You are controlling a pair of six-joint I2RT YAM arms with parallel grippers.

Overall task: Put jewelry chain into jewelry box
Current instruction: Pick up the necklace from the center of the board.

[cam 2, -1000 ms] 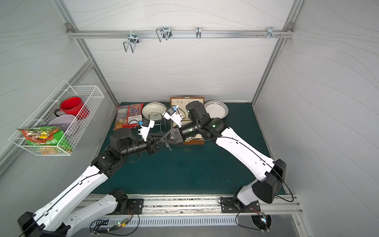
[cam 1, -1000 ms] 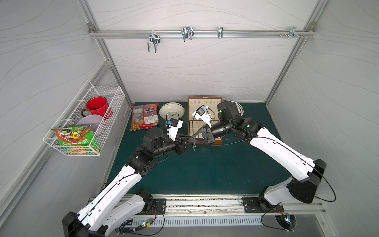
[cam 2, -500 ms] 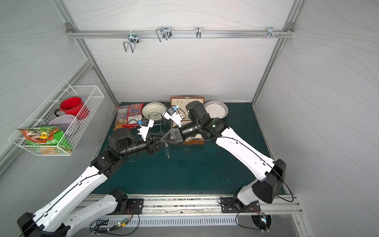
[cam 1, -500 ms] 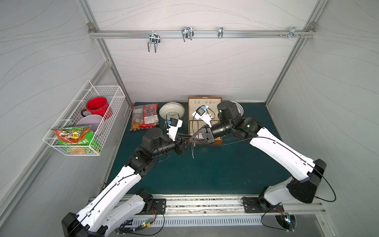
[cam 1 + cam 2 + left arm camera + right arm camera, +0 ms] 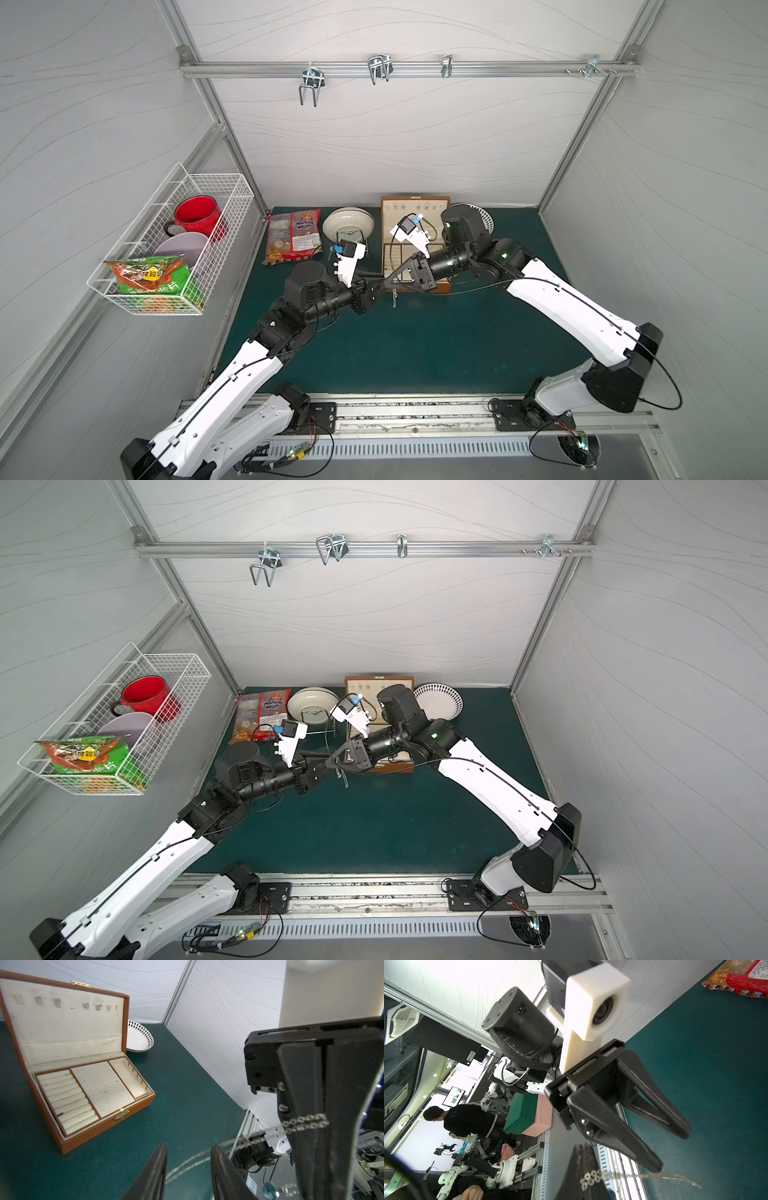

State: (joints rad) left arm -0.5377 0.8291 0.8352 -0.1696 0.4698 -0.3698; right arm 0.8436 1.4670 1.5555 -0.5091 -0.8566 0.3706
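The brown jewelry box [image 5: 68,1142] lies open on the green mat, its cream compartments holding nothing; it stands at the back in both top views [image 5: 415,199] [image 5: 379,678]. My right gripper [image 5: 584,1165] [image 5: 384,284] is shut on the silver jewelry chain [image 5: 591,1178], above the mat just in front of the box. The chain [image 5: 303,1124] runs from the right gripper's fingers [image 5: 311,1147] across the gap of my left gripper [image 5: 188,1159] [image 5: 376,291], which is open and not gripping it. A short end of the chain [image 5: 394,297] [image 5: 345,779] dangles.
A snack packet [image 5: 293,237] and a cream bowl on a wire stand [image 5: 348,222] sit left of the box. A dotted-rim plate [image 5: 438,700] [image 5: 139,1036] sits to its right. A wire basket [image 5: 174,249] with a red mug hangs on the left wall.
Both arms have hardly moved. The chain's loose end has swung a little beneath the two grippers.
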